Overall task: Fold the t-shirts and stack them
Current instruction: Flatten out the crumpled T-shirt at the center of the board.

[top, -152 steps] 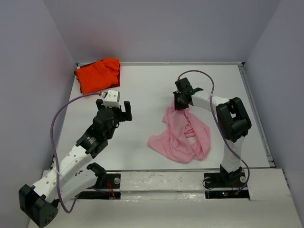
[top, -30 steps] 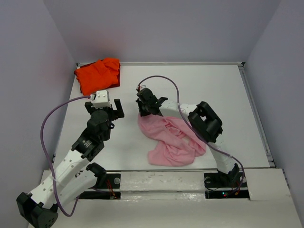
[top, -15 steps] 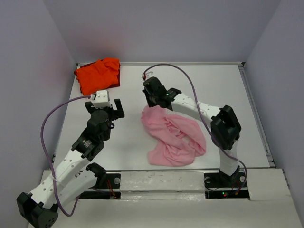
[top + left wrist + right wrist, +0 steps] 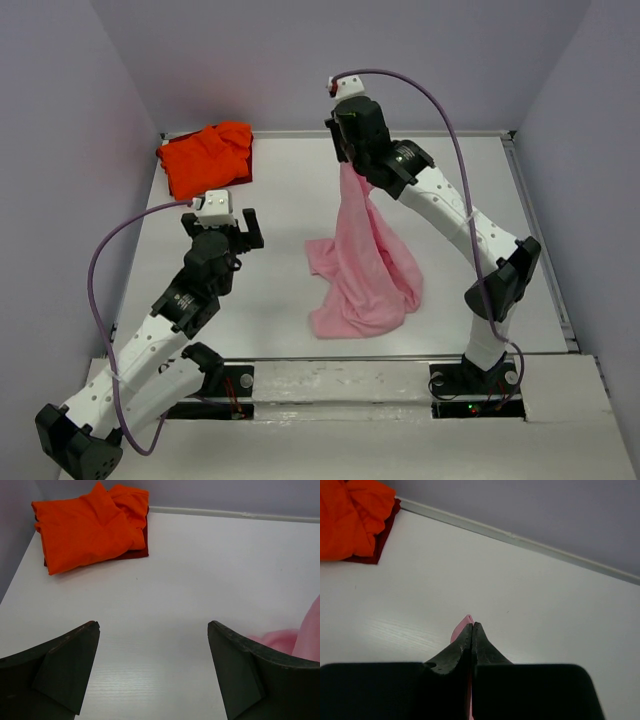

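Note:
The pink t-shirt (image 4: 365, 260) hangs in a long drape from my right gripper (image 4: 347, 160), which is raised high over the back middle of the table and shut on the cloth's top edge. A sliver of pink (image 4: 464, 624) pokes out beside the right gripper (image 4: 472, 626) in its wrist view. The shirt's lower part still lies bunched on the table. The orange-red t-shirt (image 4: 205, 156) lies folded in the back left corner, also seen as the orange t-shirt (image 4: 92, 525) ahead of my left gripper (image 4: 152, 630). My left gripper (image 4: 228, 225) stands open over bare table, left of the pink shirt.
A raised rim (image 4: 400, 133) runs along the table's back edge, with grey walls on three sides. The right arm's cable (image 4: 440, 100) loops above the arm. Both arm bases sit at the near edge.
My right gripper has risen and moved back and to the right, lifting the pink t-shirt from a flat heap into a hanging drape. The left arm has stayed still.

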Controlling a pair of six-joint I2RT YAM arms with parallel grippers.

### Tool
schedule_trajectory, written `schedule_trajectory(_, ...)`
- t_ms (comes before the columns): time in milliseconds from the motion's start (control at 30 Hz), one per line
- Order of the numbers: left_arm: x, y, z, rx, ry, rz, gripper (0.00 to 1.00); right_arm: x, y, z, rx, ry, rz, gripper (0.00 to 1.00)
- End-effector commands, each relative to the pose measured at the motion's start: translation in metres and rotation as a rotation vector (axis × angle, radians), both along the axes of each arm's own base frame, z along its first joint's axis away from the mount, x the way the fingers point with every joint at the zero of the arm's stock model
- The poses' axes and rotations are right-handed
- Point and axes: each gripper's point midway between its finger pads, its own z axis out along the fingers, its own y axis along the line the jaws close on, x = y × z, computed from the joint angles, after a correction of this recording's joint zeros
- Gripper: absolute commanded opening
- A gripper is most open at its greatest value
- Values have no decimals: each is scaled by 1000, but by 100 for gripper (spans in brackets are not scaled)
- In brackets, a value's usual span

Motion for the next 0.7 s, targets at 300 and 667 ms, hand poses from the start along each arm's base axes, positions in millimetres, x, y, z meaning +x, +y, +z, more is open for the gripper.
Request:
schedule_trajectory(300,5,-11,22,-42,-41,-41,99,-51,-81,218,143,-415,-97,0)
schedule_trajectory(667,7,-12,19,-32,-31,-38,99,-160,-82,323,443,-585,324,0)
